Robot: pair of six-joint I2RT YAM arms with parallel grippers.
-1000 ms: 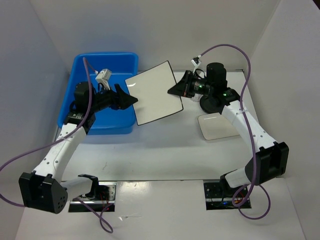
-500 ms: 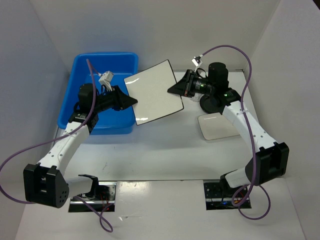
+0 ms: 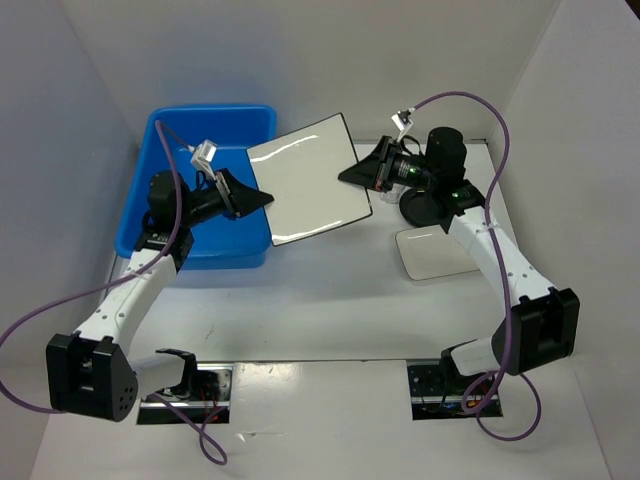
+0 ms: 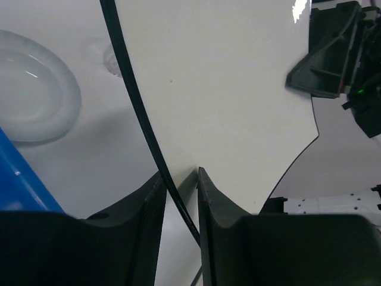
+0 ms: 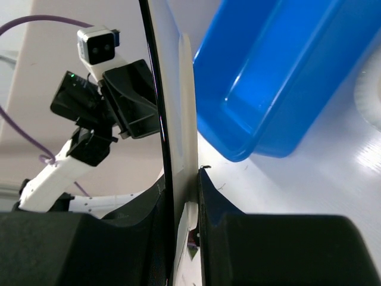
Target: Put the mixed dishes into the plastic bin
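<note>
The large white plate (image 3: 308, 180) with a thin dark edge hangs in the air between my two grippers, just right of the blue plastic bin (image 3: 210, 113). My left gripper (image 3: 262, 198) is closing on its left edge (image 4: 180, 173). My right gripper (image 3: 350, 174) is shut on its right edge (image 5: 181, 174). The white rectangular tray (image 3: 435, 252) lies on the table at the right. The black bowl (image 3: 425, 207) is partly hidden behind my right arm. The round white dish (image 4: 30, 98) lies on the table beneath the plate, hidden in the top view; a faint clear cup shows partly by the black bowl.
The bin's inside shows blue, with nothing seen in it (image 5: 286, 77). White walls close in on the left, back and right. Purple cables loop off both arms.
The plate has shifted a little toward the back and levelled out, still between both grippers. My left wrist has turned, and my right gripper has moved slightly right.
</note>
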